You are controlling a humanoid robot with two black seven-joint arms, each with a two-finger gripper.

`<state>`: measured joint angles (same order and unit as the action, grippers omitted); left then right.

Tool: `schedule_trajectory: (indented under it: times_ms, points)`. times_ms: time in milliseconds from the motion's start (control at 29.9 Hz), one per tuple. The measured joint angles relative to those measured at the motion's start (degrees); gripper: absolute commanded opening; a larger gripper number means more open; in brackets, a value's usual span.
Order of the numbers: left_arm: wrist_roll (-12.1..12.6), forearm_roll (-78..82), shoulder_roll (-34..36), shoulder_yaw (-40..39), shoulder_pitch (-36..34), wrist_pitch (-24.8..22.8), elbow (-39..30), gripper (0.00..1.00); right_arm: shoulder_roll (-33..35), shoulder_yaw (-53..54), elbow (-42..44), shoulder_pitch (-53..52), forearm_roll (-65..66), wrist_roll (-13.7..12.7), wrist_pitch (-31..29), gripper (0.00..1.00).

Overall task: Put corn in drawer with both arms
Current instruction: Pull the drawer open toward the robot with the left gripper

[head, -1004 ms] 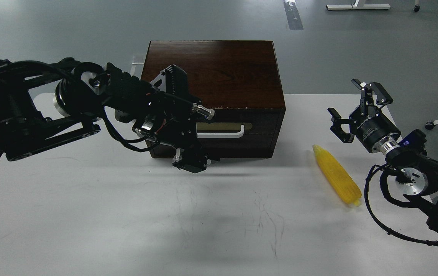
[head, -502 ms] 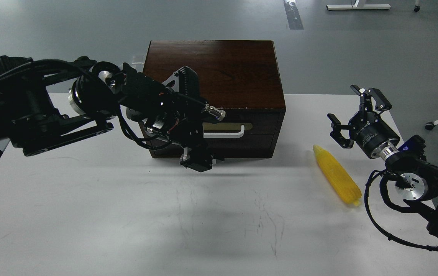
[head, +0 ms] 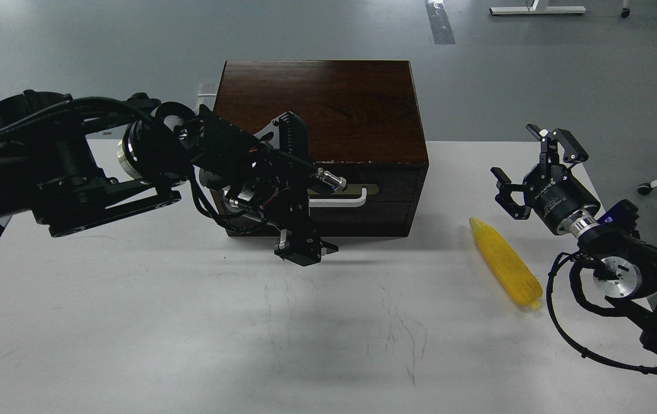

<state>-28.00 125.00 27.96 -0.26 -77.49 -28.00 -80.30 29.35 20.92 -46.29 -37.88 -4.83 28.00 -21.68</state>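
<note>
Left gripper [head: 304, 251] is hanging low before the shut drawer [head: 328, 198], fingers too dark to read, needing to hook the handle [head: 344, 199] squarely, while the right gripper [head: 526, 172] is waiting, fingers spread, above the corn [head: 505, 263] on the counter [head: 190, 333].

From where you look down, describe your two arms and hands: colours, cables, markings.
Both arms are black with silver wrist rings and looping black cables. The right hand has black fingers and small white lettering on its round body. The left hand is black too, with reddish wiring behind it.
</note>
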Motion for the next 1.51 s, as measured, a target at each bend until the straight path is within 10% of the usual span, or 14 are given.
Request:
schedule_trajectory:
  times_ms: [1506]
  points:
    - [0.0, 0.0, -3.1, 6.4, 0.8, 0.0, 5.2, 0.98, 1.1, 1.2, 0.2, -0.1, 0.0, 0.0, 0.1, 1.0]
